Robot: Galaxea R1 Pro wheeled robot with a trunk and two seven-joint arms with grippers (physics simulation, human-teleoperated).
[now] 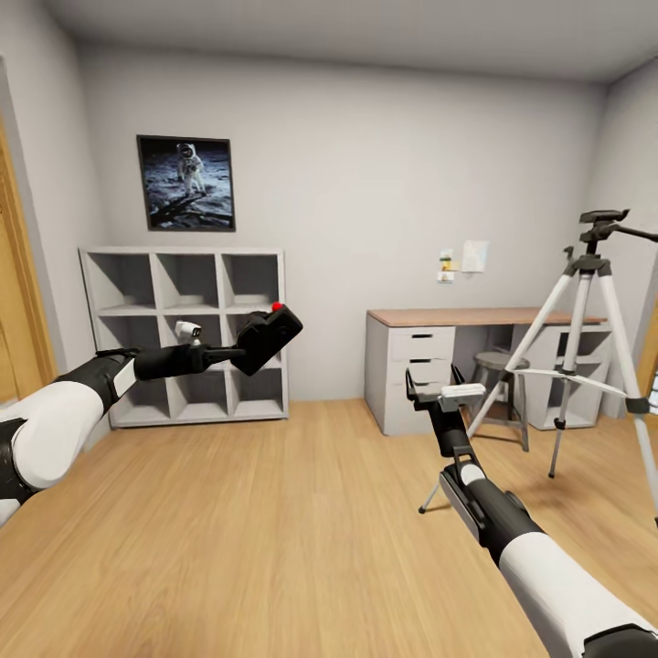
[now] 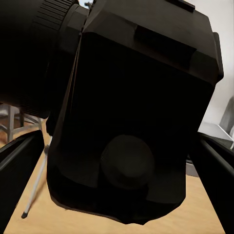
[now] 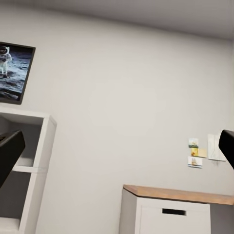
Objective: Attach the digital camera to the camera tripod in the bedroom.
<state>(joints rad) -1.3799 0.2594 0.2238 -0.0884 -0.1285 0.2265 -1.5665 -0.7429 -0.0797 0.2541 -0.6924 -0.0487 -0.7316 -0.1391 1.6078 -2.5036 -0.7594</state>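
In the near foreground of the head view, both arms reach forward over bare wood floor [image 1: 274, 512]. Left claw [image 1: 239, 352], raised at mid-left, is closed on the digital camera [image 1: 267, 336]: black body tilted, red button uppermost, held clear of everything. The left wrist view confirms the grip, with the camera body [image 2: 131, 122] pressed between the two dark fingers [image 2: 17, 165] at either side and the lens barrel running off to one side. Right claw [image 1: 445, 391], lower at centre-right, has its jaws wide apart and holds nothing; its fingers [image 3: 9, 153] frame plain wall in the right wrist view. Farther off on the right stands the camera tripod [image 1: 585, 347], legs spread on the floor just in front of the desk [image 1: 457, 318], its head bare and its pan handle pointing right. A round stool [image 1: 498, 366] sits tucked beside the desk. At the far wall, left, are the grey cube shelf [image 1: 187, 329] and the astronaut picture [image 1: 185, 182]. Judgement on progress: pickup and arrival in the bedroom are done; camera and tripod are well apart, so the approach, lining the camera base over the tripod head, and seating it all remain. The tilted camera likely needs levelling first.
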